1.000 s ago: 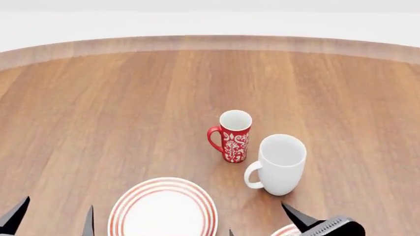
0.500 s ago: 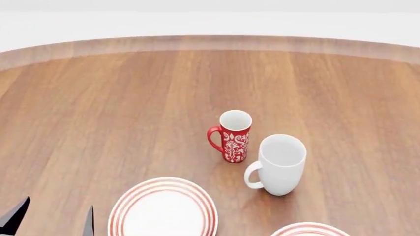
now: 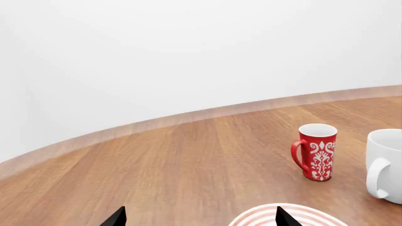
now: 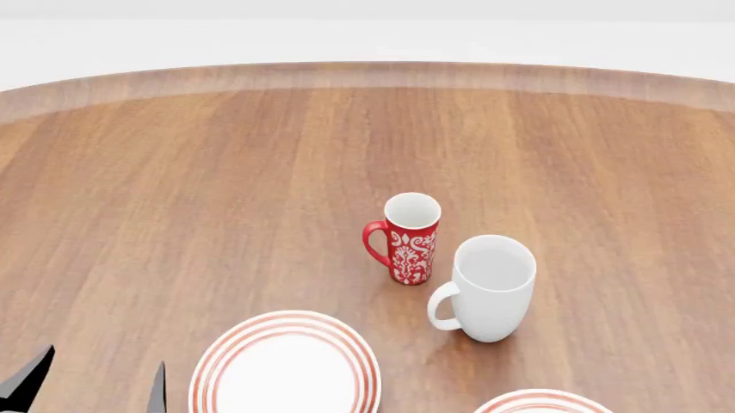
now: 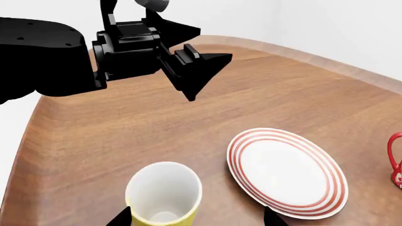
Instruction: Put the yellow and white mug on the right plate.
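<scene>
The yellow and white mug [image 5: 164,193] stands upright near the table's near edge and shows only in the right wrist view. My right gripper [image 5: 196,219] is open around it. The mug sits between the two fingertips, close to one of them, and the other is far off. The right plate [image 4: 540,397], white with red rings, peeks in at the head view's bottom edge. My left gripper [image 4: 92,391] [image 3: 199,219] hangs open and empty at the lower left. The right gripper is outside the head view.
A second ringed plate [image 4: 285,366] [image 3: 285,215] lies at the front left; the plate [image 5: 285,172] beside the yellow mug looks like this one. A red patterned mug [image 4: 411,237] [image 3: 317,150] and a taller white mug [image 4: 491,288] [image 3: 386,165] stand mid-table.
My right gripper, over the right plate at the bottom right a second ago, has withdrawn out of the head view. The left fingertips have dropped slightly. The mugs and plates stay put.
</scene>
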Robot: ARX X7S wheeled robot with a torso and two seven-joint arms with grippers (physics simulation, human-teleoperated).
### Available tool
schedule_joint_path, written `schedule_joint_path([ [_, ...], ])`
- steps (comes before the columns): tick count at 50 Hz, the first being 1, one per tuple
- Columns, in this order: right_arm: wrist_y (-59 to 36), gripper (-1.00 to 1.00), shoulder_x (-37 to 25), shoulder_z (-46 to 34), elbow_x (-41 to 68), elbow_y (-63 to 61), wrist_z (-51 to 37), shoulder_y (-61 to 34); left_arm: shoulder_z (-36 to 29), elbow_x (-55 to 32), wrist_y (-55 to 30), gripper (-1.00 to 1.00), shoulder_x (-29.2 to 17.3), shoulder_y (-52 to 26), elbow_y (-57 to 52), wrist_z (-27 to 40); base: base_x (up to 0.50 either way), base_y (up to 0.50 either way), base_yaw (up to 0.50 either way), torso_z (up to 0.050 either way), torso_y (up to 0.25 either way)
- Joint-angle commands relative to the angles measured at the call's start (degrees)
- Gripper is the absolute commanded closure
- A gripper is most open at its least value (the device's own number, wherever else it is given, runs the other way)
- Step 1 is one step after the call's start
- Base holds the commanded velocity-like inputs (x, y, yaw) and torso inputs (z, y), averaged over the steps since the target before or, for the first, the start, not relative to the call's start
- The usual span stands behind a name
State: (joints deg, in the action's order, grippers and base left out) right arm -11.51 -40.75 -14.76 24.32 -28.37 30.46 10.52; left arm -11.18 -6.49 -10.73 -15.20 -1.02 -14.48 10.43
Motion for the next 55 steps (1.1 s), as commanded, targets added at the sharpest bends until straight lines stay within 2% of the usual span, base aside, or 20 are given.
schedule_joint_path([
  [1,0.99,-1.00,-0.79,-0.93,-0.23,-1.34,1.06,1.59,-0.32,-0.17,0.07,-1.00,-0.23,0.00,0.01,0.23,0.00,0.00,0.00,0.000,0.000],
  [17,2.24,-1.00,1.23,-5.71,-3.50,2.25,2.80,1.84,-0.72,-0.48,0.19,-1.00,-0.50,-0.16,0.12,0.46,0.00,0.00,0.00,0.000,0.000],
  [55,2.80,-1.00,6.10,-9.31,-5.58,11.48,2.93,-1.54,-1.58,-0.86,1.09,-1.00,-0.99,-0.31,1.40,1.23,0.00,0.00,0.00,0.000,0.000],
])
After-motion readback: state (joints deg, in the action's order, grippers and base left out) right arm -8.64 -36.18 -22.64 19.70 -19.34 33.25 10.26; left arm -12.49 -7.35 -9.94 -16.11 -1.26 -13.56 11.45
